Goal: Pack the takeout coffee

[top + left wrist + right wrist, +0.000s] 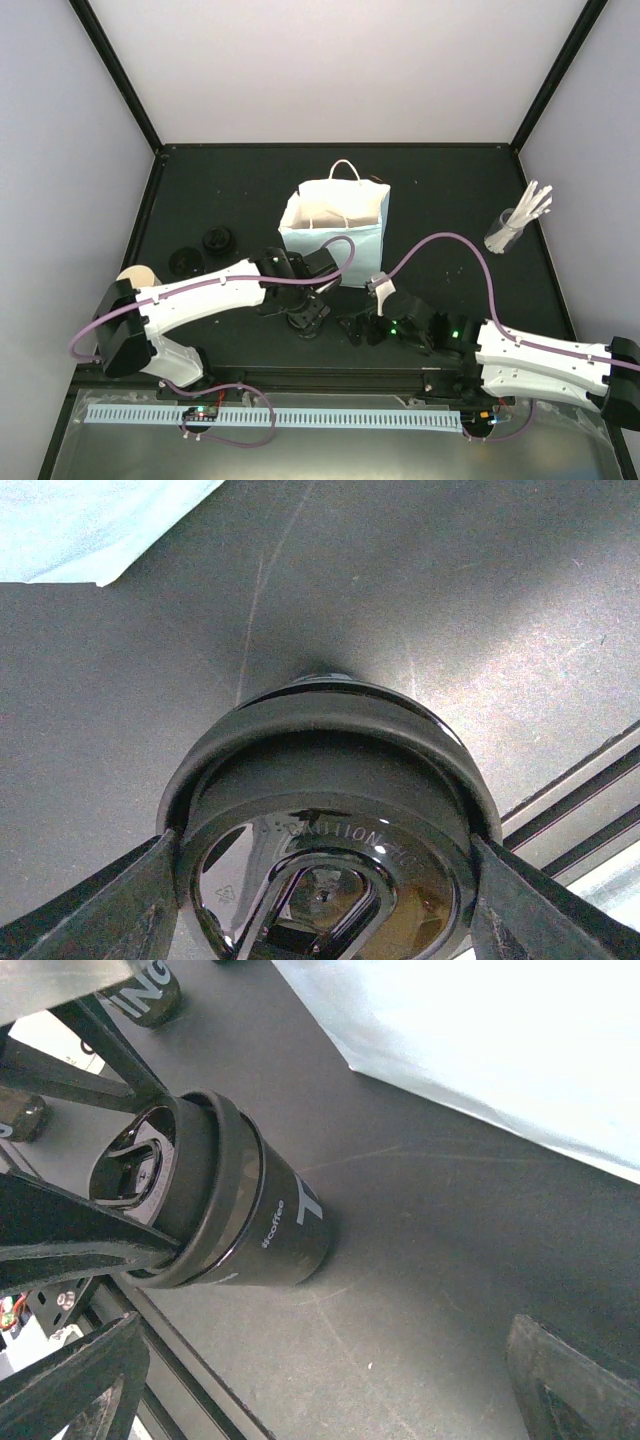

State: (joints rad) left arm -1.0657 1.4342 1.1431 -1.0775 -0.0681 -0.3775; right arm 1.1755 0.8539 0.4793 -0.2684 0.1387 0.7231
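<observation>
Left tool (320, 905) clamps the upright black cup (275, 1225) at its lid (150, 1175); right tool (325, 1355) open.

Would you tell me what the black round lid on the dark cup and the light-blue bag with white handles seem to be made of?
The black round lid looks like glossy moulded plastic: it mirrors light and bears raised lettering. The light-blue bag seems matt paper: crisp folded corners, no shine.
</observation>
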